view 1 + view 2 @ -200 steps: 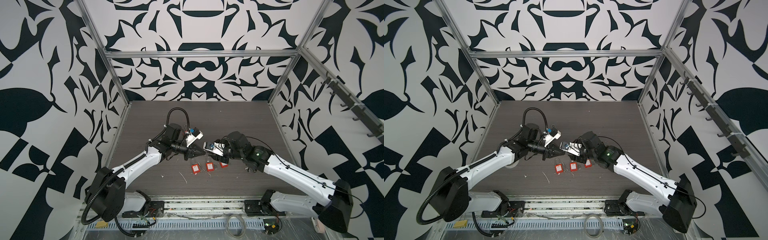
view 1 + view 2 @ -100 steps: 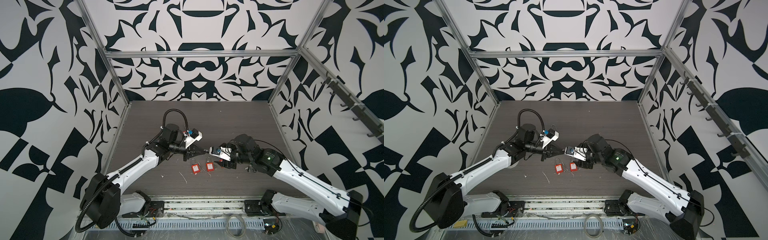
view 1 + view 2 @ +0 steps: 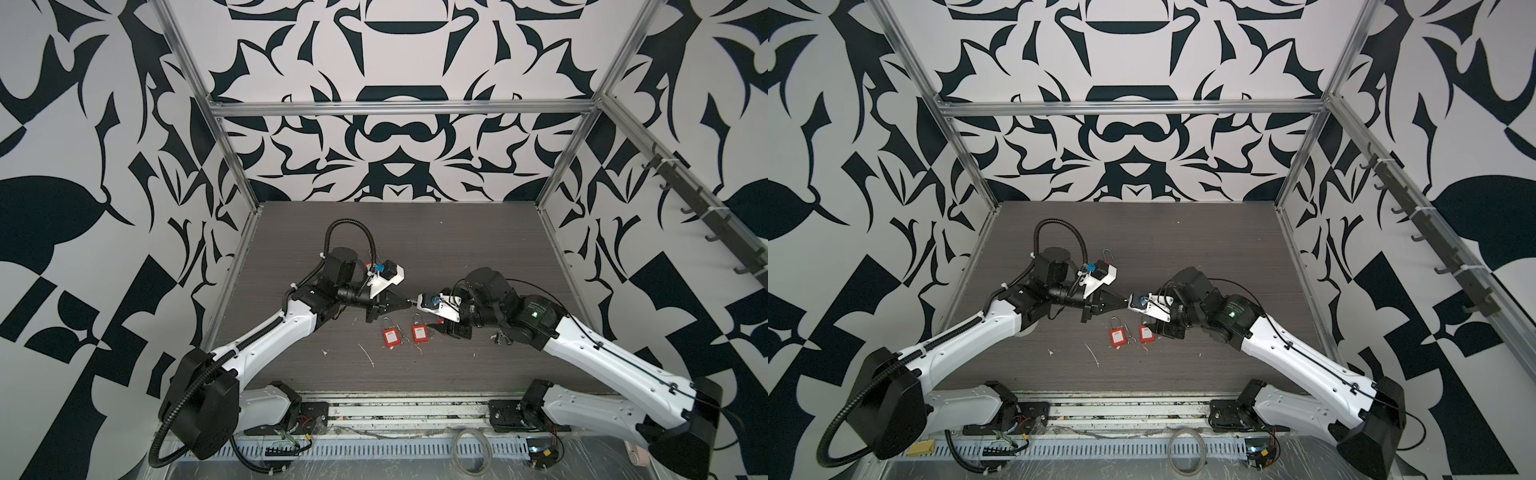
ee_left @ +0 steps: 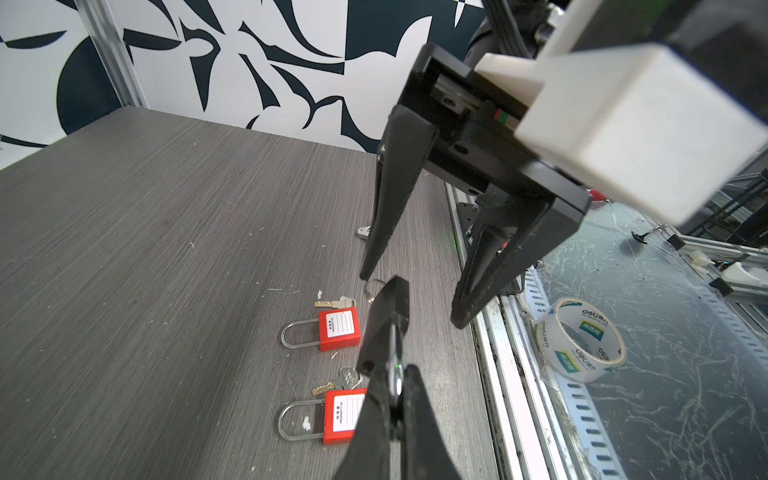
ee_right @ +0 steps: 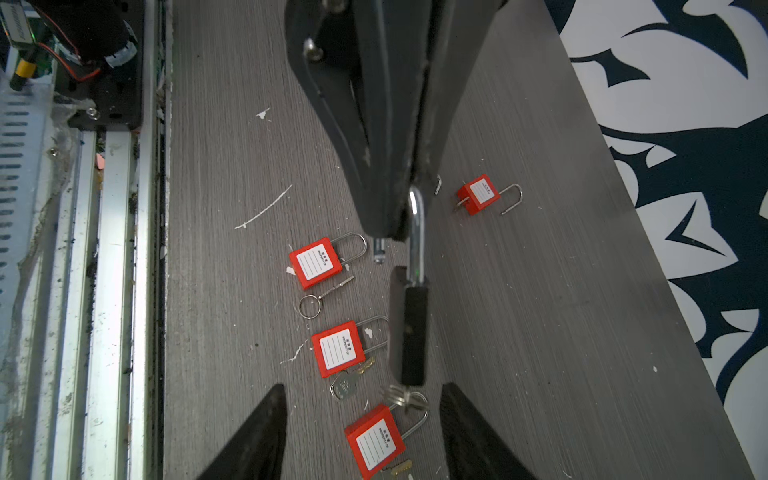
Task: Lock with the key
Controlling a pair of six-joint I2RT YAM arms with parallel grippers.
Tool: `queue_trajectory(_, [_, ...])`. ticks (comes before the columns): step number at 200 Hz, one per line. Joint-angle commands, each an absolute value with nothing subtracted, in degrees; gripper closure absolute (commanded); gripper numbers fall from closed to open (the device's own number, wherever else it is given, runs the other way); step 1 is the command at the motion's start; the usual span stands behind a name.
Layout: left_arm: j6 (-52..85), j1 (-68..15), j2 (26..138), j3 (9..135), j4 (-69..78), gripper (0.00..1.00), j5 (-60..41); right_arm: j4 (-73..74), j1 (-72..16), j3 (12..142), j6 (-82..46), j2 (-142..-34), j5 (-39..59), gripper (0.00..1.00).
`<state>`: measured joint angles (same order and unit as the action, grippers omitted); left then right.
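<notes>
A black padlock (image 5: 409,328) hangs in the air over the table. My left gripper (image 5: 399,224) is shut on its silver shackle (image 5: 415,237). The left wrist view shows the shackle (image 4: 397,376) pinched between that gripper's fingertips, with the black body (image 4: 390,307) beyond them. Silver metal, a key by its look (image 5: 405,401), sticks out of the body's free end. My right gripper (image 5: 362,388) stands open facing that end, touching nothing. In both top views the left gripper (image 3: 409,302) (image 3: 1125,302) points at the right arm's wrist camera.
Red padlocks lie on the dark table (image 3: 457,249), two in the top views (image 3: 390,336) (image 3: 419,332) and several in the right wrist view (image 5: 313,264) (image 5: 338,349) (image 5: 376,440) (image 5: 478,194). Loose keys (image 5: 328,293) (image 5: 347,384) lie beside them. A tape roll (image 4: 552,332) sits beyond the table's front edge.
The right arm has shifted a little to the right and toward the table's front edge. The left arm has raised and turned its gripper slightly, still holding the padlock.
</notes>
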<state>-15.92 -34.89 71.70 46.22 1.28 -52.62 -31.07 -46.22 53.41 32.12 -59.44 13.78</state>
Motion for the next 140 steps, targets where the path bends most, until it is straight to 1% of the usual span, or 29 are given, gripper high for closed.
queue_trajectory(1, [-17.03,-35.24,69.88,45.62,1.36,1.0,-54.84,-30.39,-46.05,55.87,31.38,-59.19,14.2,0.39])
queue_trajectory(37, [-17.82,-35.73,69.99,45.74,1.07,1.0,-55.53,-27.74,-46.05,56.34,30.93,-60.89,16.79,0.44])
queue_trajectory(77, [-20.03,-35.99,69.52,45.78,-0.53,1.0,-55.72,-29.33,-46.01,59.06,30.41,-64.47,22.5,0.57])
queue_trajectory(109, [-21.68,-36.09,69.56,46.58,-2.66,1.0,-55.85,-30.35,-46.05,58.99,30.93,-64.4,23.62,0.66])
queue_trajectory(129, [-22.53,-36.04,69.61,47.45,-4.4,1.0,-55.81,-30.32,-46.05,58.4,30.83,-63.74,23.71,0.74])
queue_trajectory(140, [-22.92,-36.04,69.53,47.72,-4.85,1.0,-55.73,-30.96,-46.03,58.6,30.83,-63.61,23.58,0.76])
